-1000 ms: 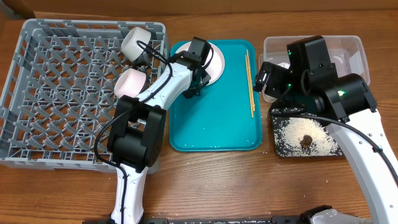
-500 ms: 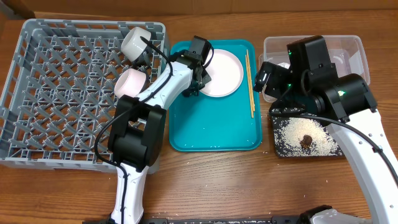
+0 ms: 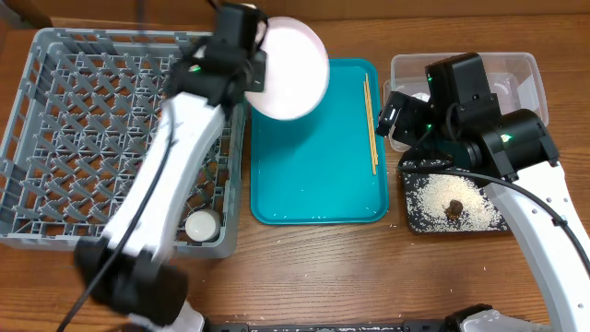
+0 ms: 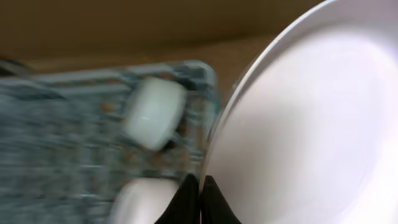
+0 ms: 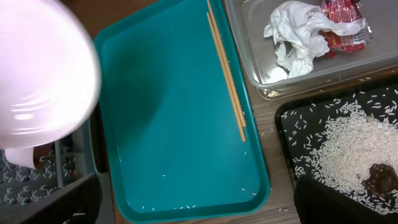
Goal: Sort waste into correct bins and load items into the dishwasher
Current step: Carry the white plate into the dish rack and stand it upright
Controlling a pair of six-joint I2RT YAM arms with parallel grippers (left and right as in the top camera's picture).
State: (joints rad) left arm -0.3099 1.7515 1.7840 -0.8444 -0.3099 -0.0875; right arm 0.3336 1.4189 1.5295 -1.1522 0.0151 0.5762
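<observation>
At the far left sits the grey dish rack, with a small white cup standing in its near right corner. The left wrist view is smeared, but what look like two pale cups lie against the rack's far right wall.

Over that same wall the left gripper has its fingers pinched together on the rim of the round white plate. The plate is in the air and tilted, straddling the rack's edge and the far end of the teal tray. The step in hand looks like loading the plate into the rack. The next move calls for carrying it further left and turning it edge-down, so it drops between the lattice ribs clear of the cups before release.

On the teal tray only the wooden chopsticks lie, along its right side, with a few stray grains.

The right gripper hovers by the tray's right edge, its fingers spread wide with nothing between them.

Further right, the clear tub holds the crumpled white paper and the red wrapper. The black tray in front of it carries the rice and the brown lump. So the waste appears sorted, and the chopsticks would come after the plate.
</observation>
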